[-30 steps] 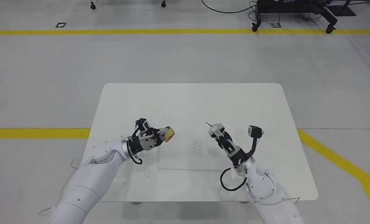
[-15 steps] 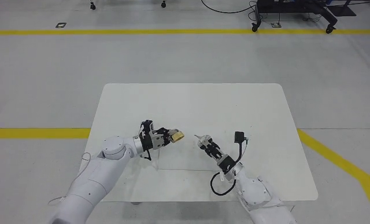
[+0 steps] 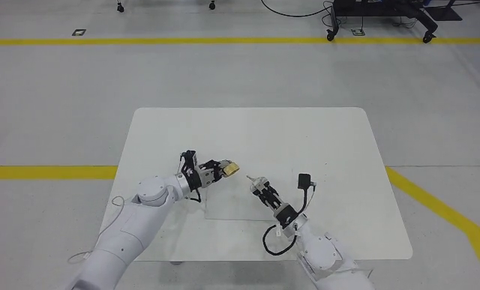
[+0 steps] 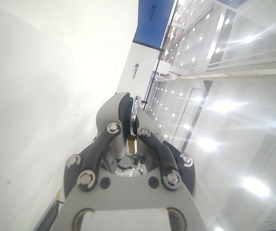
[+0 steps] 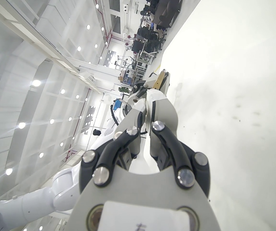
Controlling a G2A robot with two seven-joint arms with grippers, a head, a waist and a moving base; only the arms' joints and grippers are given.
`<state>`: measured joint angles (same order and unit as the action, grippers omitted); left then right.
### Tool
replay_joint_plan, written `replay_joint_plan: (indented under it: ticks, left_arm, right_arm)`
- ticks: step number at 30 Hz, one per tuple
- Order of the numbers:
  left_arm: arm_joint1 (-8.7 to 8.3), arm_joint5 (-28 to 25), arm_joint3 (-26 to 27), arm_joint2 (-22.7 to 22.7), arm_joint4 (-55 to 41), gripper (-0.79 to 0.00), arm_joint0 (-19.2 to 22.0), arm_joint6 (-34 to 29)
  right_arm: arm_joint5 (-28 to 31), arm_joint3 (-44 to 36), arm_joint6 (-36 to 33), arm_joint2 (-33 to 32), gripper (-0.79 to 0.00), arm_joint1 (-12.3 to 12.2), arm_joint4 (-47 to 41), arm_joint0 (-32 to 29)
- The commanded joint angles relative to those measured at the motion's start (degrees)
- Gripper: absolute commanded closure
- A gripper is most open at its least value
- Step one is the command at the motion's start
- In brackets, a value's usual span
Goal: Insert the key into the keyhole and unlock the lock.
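Over the middle of the white table (image 3: 337, 140), my left gripper (image 3: 216, 171) is shut on a brass padlock (image 3: 230, 168) and holds it in the air. In the left wrist view the lock's silver shackle (image 4: 136, 106) sits pinched between the fingers, with the brass body (image 4: 132, 145) behind it. My right gripper (image 3: 260, 189) is shut on a small silver key (image 3: 252, 180) whose tip points toward the lock. A short gap separates key and lock. In the right wrist view the padlock (image 5: 161, 80) shows just past my closed right gripper (image 5: 152, 94); the key itself is hidden there.
A black cable loop (image 3: 304, 182) sticks up from the right wrist. Yellow floor lines (image 3: 225, 41) run beyond the table, and a wheeled cart (image 3: 382, 13) stands far back right. The bare tabletop stretches away on all sides of both grippers.
Both arms have moved toward the table's middle. The left gripper carried the lock rightward, the right gripper brought the key leftward, and the gap between them has shrunk to a little.
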<state>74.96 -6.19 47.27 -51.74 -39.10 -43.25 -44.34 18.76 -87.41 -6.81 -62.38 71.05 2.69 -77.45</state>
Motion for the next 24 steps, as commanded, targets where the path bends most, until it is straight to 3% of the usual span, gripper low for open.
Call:
replay_joint_plan:
  ticks: [1, 10, 16, 24]
  left_arm:
    - [0.03, -0.15, 0.2, -0.45, -0.83, 0.0, -0.1, -0.08]
    - [0.02, -0.19, 0.29, -0.44, -0.51, 0.0, -0.19, 0.35]
    - [-0.22, 0.95, 5.11, 0.09, 6.86, 0.0, -2.41, 8.36]
    - [0.21, 2.71, 9.57, 0.54, 9.67, 0.0, -3.75, 11.16]
  right_arm:
    - [0.93, 0.19, -1.13, -0.39, 0.0, 0.01, -1.59, 0.08]
    - [0.93, 0.19, -1.13, -0.39, 0.0, 0.01, -1.59, 0.08]
    - [-3.84, -0.51, 2.21, 1.8, 0.0, 0.78, 1.27, 0.84]
    - [-5.12, 1.3, 2.64, 2.1, 0.0, 1.52, -0.97, 1.76]
